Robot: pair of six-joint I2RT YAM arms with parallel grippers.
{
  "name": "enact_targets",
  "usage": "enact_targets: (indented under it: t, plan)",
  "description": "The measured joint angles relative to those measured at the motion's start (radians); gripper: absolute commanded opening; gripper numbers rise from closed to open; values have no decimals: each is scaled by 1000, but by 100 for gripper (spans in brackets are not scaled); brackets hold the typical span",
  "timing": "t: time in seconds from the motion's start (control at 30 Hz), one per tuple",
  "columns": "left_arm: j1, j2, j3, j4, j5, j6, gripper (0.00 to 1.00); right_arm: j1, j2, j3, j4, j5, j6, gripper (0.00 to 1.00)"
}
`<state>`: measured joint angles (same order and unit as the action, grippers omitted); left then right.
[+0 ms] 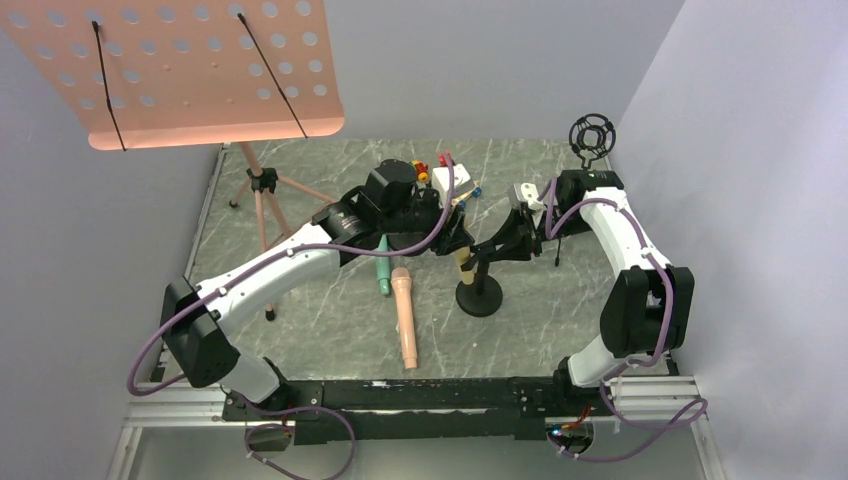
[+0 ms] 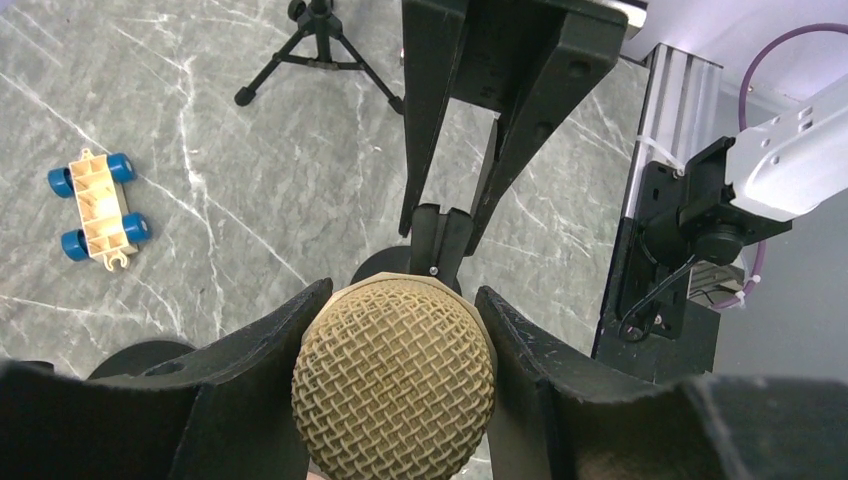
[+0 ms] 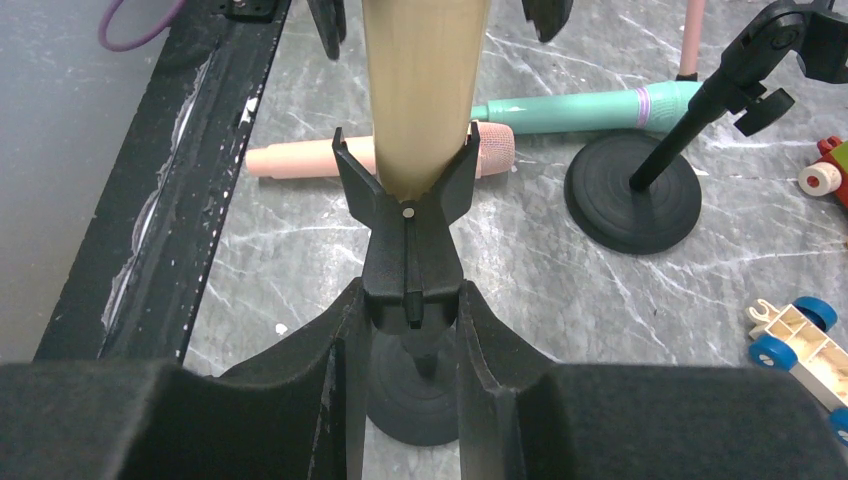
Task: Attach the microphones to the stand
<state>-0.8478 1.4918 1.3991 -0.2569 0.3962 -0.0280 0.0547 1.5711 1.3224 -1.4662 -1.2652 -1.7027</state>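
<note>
My left gripper [image 2: 395, 340] has its jaws closed on the round mesh head of the yellow microphone [image 2: 393, 385], one finger on each side. My right gripper [image 3: 410, 330] has its jaws pinched on the black clip [image 3: 408, 230] at the top of the stand [image 1: 479, 297]. The bottom end of the yellow microphone sits in the clip's open fork, but I cannot tell if it is pushed all the way in. This is where it could go wrong. The head is round and may slip in my left jaws. If I let go too soon, the microphone could tip out and fall. If I push crooked, the clip could twist in my right jaws, or the stand could lean over. In the right wrist view the microphone's long side runs from the clip at 6 o'clock up to 12 o'clock, head end up and tail end down. I think it is close to upright, but I cannot be sure. From above, the pink microphone [image 1: 406, 315] lies on the table at about 8 o'clock from the stand's foot, and the green microphone [image 1: 383, 270] at about 10 o'clock.
</note>
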Motion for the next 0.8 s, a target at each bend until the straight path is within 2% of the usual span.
enact_targets:
  t: [0.8]
  plan:
    - [0, 49, -32, 66, 30, -37, 0, 0, 5, 1, -1, -5, -6, 5]
